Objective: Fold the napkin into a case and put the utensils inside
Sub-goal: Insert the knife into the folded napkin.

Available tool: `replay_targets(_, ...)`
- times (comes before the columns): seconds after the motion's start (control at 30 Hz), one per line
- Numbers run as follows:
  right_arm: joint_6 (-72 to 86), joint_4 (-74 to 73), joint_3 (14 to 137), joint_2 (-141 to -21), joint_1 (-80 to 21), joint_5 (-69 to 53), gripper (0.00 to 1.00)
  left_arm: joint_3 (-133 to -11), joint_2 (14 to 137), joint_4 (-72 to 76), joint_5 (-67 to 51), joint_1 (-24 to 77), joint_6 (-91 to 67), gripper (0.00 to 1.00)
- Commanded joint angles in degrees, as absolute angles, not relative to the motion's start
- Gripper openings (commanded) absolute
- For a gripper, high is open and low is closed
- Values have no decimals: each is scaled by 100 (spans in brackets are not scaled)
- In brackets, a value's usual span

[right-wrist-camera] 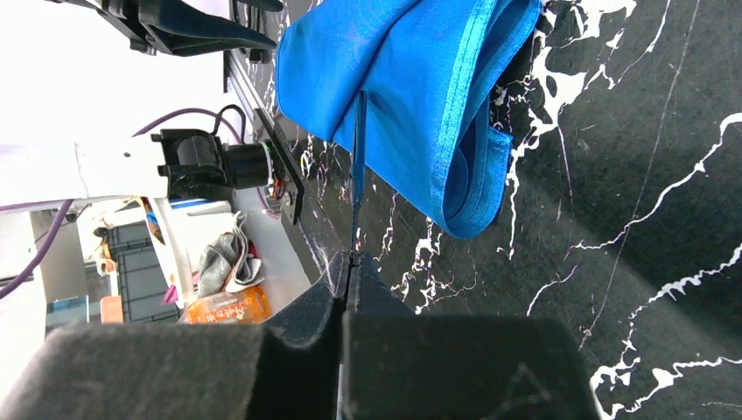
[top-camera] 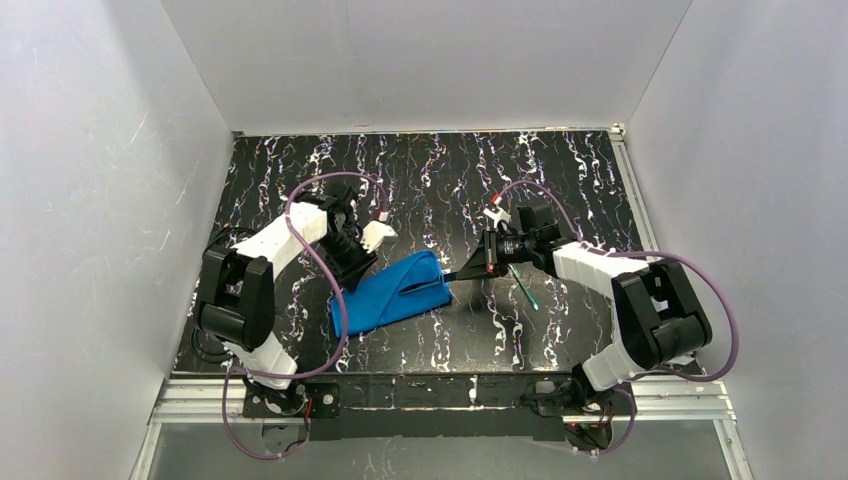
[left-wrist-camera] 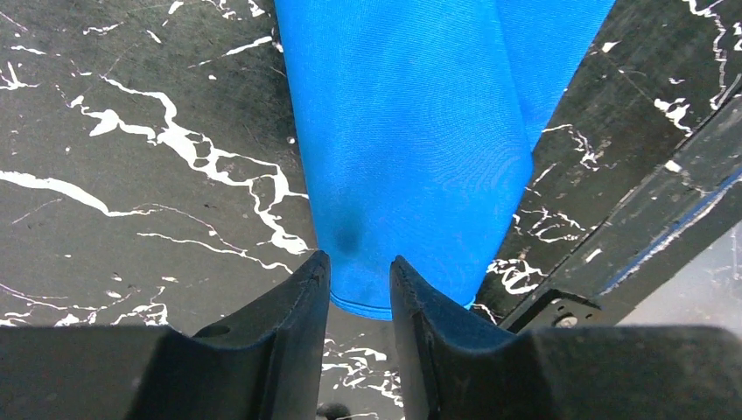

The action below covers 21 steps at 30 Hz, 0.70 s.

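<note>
Case: I see the blue case [top-camera: 392, 295] lying flat near the middle of the table [top-camera: 560, 180], a little left of centre, between my two grippers. Its layered, hemmed mouth faces the right arm.

Held utensil: a thin dark stick [right-wrist-camera: 357, 175] runs straight from the right fingertips up into the folds at the mouth of the case. Its far end is hidden in the cloth.

Loose utensil: a second, teal stick [top-camera: 524, 286] lies on the table just beside the right wrist, apart from the case.

Right gripper: its jaws [right-wrist-camera: 350, 262] are pressed together on the near end of the held utensil, with no gap showing between them.

Right arm pose: from the top view the upper arm rises from its base at the near right. The white forearm reaches up and left, and the wrist lies low, aiming leftward at the case mouth.

Left gripper: the fingertips [left-wrist-camera: 359, 258] stand a narrow gap apart right over the near hem of the case. The cloth is wider than that gap, and I cannot tell whether the tips touch it.

Left arm pose: the elbow is folded up at the near left. The white forearm runs up and right, and the wrist bends down toward the case's left end.

Surroundings: plain white walls [top-camera: 100, 200] box in the black marbled table.
</note>
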State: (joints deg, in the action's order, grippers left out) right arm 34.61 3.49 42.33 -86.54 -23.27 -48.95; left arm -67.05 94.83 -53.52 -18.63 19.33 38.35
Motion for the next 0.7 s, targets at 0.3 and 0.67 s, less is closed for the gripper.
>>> replay_targets(0.3,3859,1094,4166,-8920,-2505,-4893,1,-6321,9568,-4848,-1725,1912,3934,21)
replay_targets(0.67,4329,1737,4029,-9045,-2809,-4794,1,-6254,9769,-4733,-1875,1916,3814,20)
